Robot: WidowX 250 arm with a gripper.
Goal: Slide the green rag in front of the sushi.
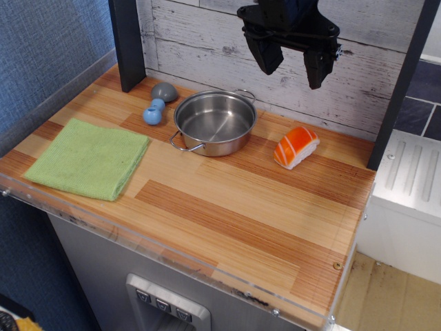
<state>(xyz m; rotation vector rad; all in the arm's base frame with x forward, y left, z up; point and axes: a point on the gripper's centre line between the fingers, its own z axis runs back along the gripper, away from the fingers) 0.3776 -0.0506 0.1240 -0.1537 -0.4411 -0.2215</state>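
Observation:
The green rag (89, 158) lies flat at the left of the wooden counter, near its front-left edge. The sushi (296, 146), orange top on white rice, lies at the right back of the counter. My gripper (293, 62) hangs high above the back of the counter, over the sushi. Its two black fingers are spread apart and hold nothing. It is far from the rag.
A steel pot (215, 123) with two handles stands between the rag and the sushi. A blue-grey dumbbell-shaped toy (158, 101) lies behind the rag by a dark post (127, 45). A wood-plank wall (207, 34) backs the counter.

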